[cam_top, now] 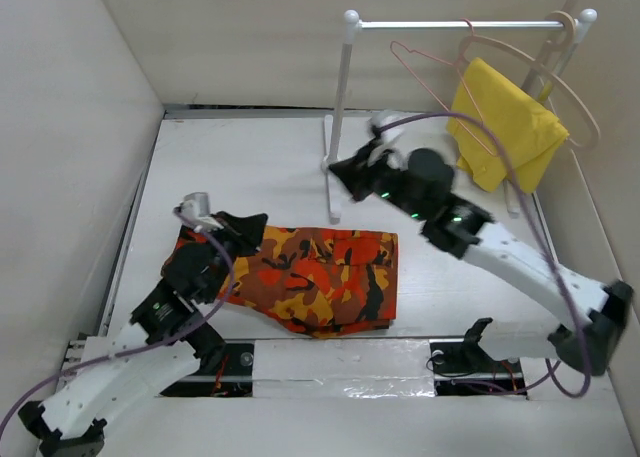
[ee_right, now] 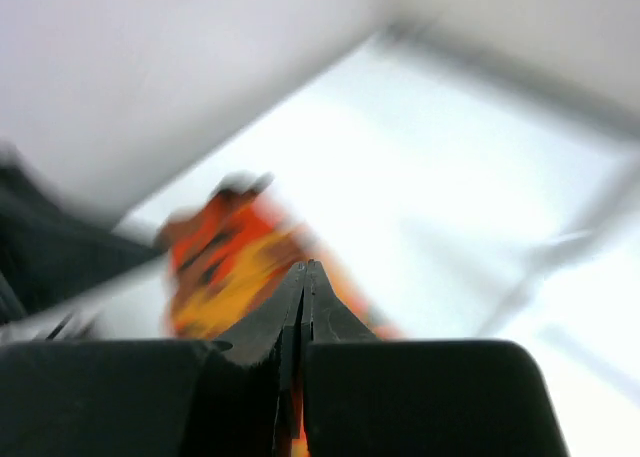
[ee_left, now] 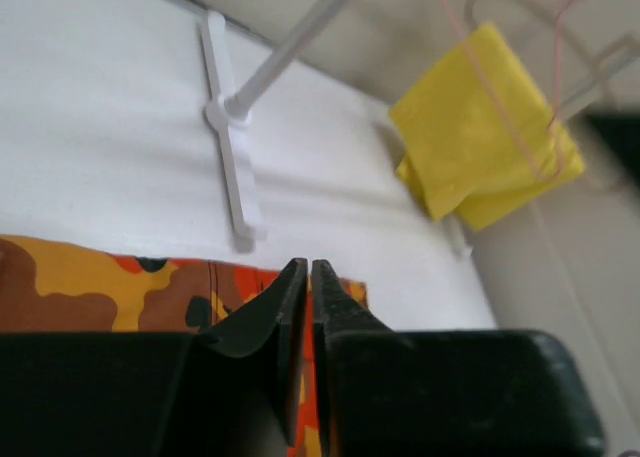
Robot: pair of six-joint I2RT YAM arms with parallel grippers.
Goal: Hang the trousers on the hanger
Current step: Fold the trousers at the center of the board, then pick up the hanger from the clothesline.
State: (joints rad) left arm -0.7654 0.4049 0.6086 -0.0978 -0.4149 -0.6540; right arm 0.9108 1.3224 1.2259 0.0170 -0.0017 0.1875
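Observation:
The camouflage trousers (cam_top: 320,272) lie folded flat on the table in front of the arms. My left gripper (cam_top: 255,224) moves high over their left end. In the left wrist view its jaws (ee_left: 305,269) stand almost together with only a thin slit, and no cloth shows pinched at the tips; the trousers (ee_left: 120,292) lie just beyond. The right gripper (cam_top: 338,170) hovers beside the rack's left post, shut and empty (ee_right: 305,267); its view is blurred, with the trousers (ee_right: 225,257) ahead. The pink wire hanger (cam_top: 430,62) hangs on the rail, also thin and pink in the left wrist view (ee_left: 462,39).
A white clothes rack (cam_top: 345,97) stands at the back, its foot (ee_left: 230,147) on the table. A beige wooden hanger (cam_top: 565,77) carries a plain yellow cloth (cam_top: 505,122) at the right end. Cardboard walls (cam_top: 70,177) close in the left, back and right.

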